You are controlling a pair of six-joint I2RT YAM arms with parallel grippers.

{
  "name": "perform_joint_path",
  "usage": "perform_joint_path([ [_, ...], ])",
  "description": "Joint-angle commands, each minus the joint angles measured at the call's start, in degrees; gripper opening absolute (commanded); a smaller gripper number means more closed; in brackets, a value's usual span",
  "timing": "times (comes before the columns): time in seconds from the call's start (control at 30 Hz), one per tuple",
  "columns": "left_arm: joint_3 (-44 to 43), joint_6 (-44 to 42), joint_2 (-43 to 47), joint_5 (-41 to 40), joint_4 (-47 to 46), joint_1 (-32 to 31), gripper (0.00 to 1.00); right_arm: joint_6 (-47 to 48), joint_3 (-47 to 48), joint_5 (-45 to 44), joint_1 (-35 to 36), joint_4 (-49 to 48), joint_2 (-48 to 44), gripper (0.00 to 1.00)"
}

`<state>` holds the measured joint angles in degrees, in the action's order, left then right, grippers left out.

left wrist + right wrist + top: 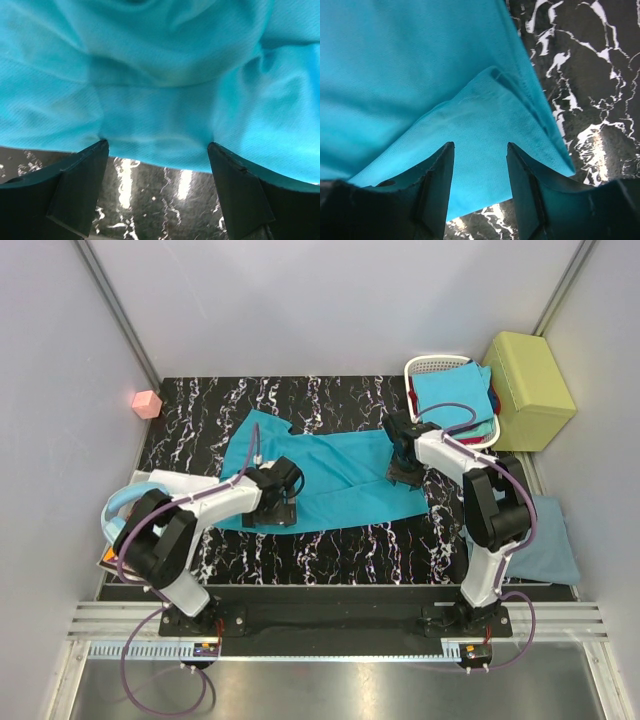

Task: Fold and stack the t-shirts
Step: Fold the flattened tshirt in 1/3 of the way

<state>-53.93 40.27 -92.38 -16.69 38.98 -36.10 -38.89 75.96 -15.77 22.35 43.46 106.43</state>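
overhead, the large teal t-shirt [340, 480] lay spread on the marbled table [330, 555], both claws visible under their wrists. the wrist views showed them up close: left gripper [156, 145] gaping wide at the cloth's edge, right gripper [480, 145] parted more narrowly over a folded corner.

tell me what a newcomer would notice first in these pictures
The teal t-shirt spread across the middle of the black marbled table grabs the eye. Both arms reach onto it, the left gripper open at its near left edge and the right gripper open over a folded corner at its right end. Far right, a white basket holds folded shirts beside a yellow-green box.
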Motion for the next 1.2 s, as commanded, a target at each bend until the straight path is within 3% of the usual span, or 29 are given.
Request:
perform_joint_path([
  [0.0, 0.5, -1.1, 3.5, 0.0, 1.9, -0.2, 0.86, -0.2, 2.1, -3.7, -0.3, 1.3, -0.3, 0.54],
  [0.23, 1.1, -1.6, 3.8, 0.9, 1.9, -0.2, 0.87, -2.3, -3.4, -2.1, -0.4, 1.4, -0.8, 0.52],
  [0.5, 0.9, -2.7, 3.9, 1.9, 1.6, -0.2, 0.87, -5.0, -14.9, 0.8, -0.2, 0.8, -7.2, 0.48],
  [0.8, 0.6, -4.1, 4.0, 2.9, 1.6, -0.5, 0.86, -8.7, -21.6, 1.7, 2.1, 1.6, -13.6, 0.47],
  [0.97, -1.5, -4.1, 8.9, -1.4, 3.4, -1.2, 0.86, -3.0, -17.9, -0.8, 2.3, 0.0, -16.5, 0.57],
  [1.17, -12.2, -6.5, 21.9, -10.1, 4.2, -2.1, 0.93, 4.5, 2.1, 1.4, 2.8, 0.5, -18.5, 0.63],
])
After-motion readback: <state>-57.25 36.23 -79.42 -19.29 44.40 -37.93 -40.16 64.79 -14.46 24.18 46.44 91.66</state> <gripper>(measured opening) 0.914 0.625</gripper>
